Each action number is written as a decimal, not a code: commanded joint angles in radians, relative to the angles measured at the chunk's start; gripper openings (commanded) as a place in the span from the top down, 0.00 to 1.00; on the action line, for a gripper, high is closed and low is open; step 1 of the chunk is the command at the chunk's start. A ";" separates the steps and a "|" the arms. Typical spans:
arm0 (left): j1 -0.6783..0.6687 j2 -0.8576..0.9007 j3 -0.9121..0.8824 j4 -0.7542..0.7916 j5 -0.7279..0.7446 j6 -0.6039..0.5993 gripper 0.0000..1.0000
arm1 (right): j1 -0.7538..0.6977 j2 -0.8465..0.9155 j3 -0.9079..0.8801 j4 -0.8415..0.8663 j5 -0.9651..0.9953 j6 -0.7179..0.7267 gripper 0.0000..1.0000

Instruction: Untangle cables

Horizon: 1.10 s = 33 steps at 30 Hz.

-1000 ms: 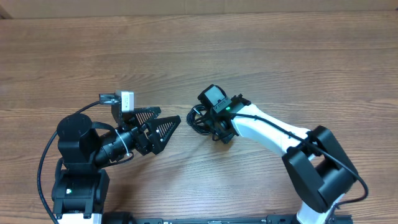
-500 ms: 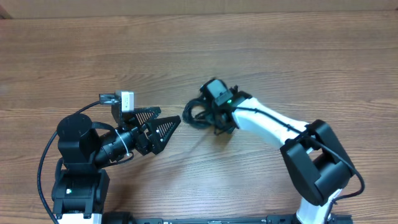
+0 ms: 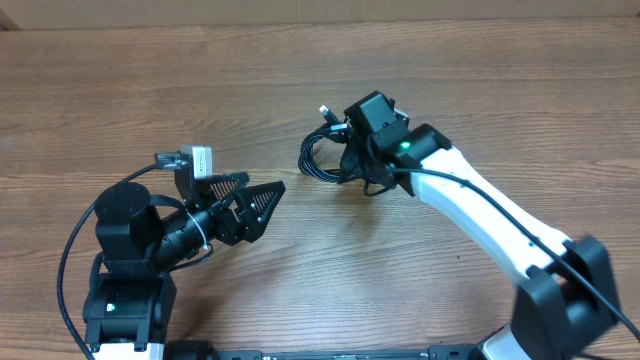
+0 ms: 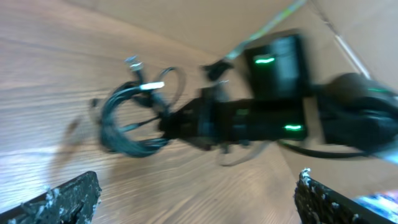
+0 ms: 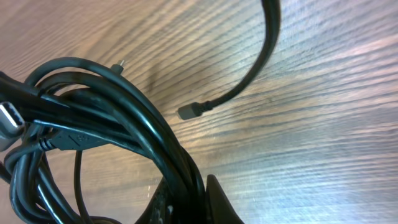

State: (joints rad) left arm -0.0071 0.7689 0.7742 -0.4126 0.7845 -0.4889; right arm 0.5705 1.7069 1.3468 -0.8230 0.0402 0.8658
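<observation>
Nearest the robot, the left claw [image 3: 266, 185] stands wide open and grips nothing. Its tips aim at the cables [image 3: 317, 160] but stop short, with a strip of bench [image 3: 450, 60] between. Just past those tips hang the cables: a loose oval coil of thin black wire.

On the coil's other side, the right claw [image 3: 350, 165] is clamped shut on the bunch. Its wrist view shows the strands pressed together against one dark finger [image 5: 214, 202]. So the right arm has the cables and the left, close by, is the free one. Its likely job is to stay put and take the coil as the right arm brings it over.

A loose end with a small plug [image 5: 188, 112] curls out beside the coil. How many cables there are is hard to say. The left wrist view is blurred, the right wrist view cuts the coil off, and from overhead the wrist camera hides the pinch. The coil has been lifted and hangs clear of the bench.
</observation>
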 commanded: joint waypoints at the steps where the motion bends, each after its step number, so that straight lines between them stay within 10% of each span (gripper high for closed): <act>1: -0.006 0.003 0.013 -0.051 -0.111 0.074 0.00 | 0.006 -0.103 0.037 -0.017 0.003 -0.087 0.96; 17: -0.007 0.003 0.013 -0.171 -0.093 0.108 0.01 | 0.016 -0.322 0.037 -0.048 -0.338 -0.138 0.96; 21: -0.007 0.003 0.013 -0.170 -0.058 0.108 0.26 | 0.058 -0.323 0.037 -0.048 -0.371 -0.138 0.96; 27: -0.008 0.003 0.013 -0.113 0.068 0.107 0.14 | 0.096 -0.323 0.037 -0.047 -0.309 -0.138 0.96; 33: -0.008 0.003 0.013 -0.076 0.088 0.100 0.26 | 0.097 -0.323 0.037 -0.047 -0.334 -0.134 0.96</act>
State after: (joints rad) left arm -0.0071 0.7708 0.7742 -0.4984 0.8280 -0.3931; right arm 0.6682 1.4090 1.3472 -0.8768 -0.2810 0.7334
